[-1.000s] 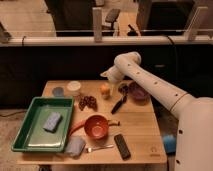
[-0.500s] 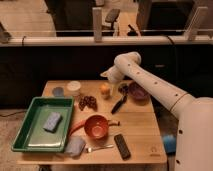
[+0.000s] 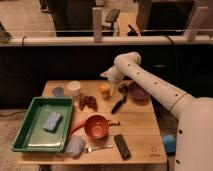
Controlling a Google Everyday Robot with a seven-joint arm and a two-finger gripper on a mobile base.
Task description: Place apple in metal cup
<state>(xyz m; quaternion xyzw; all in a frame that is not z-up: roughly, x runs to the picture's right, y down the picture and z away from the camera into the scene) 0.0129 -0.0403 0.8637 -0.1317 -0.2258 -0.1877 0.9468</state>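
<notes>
The apple [image 3: 104,90] is a small orange-yellow fruit standing on the wooden table [image 3: 140,127] near its back middle. My gripper [image 3: 107,78] hangs at the end of the white arm [image 3: 150,85], just above the apple and a little behind it. A small grey round thing [image 3: 58,92] at the back left may be the metal cup; I cannot tell for sure. A dark red lumpy cluster [image 3: 88,103] lies left of the apple.
A green tray [image 3: 30,135] with a blue sponge [image 3: 52,121] fills the left side. An orange-red bowl [image 3: 96,126] sits mid-front. A purple bowl [image 3: 138,93], a black utensil [image 3: 119,104], a white tub [image 3: 74,88], a dark remote [image 3: 122,146] and a grey-blue thing [image 3: 76,146] are also here.
</notes>
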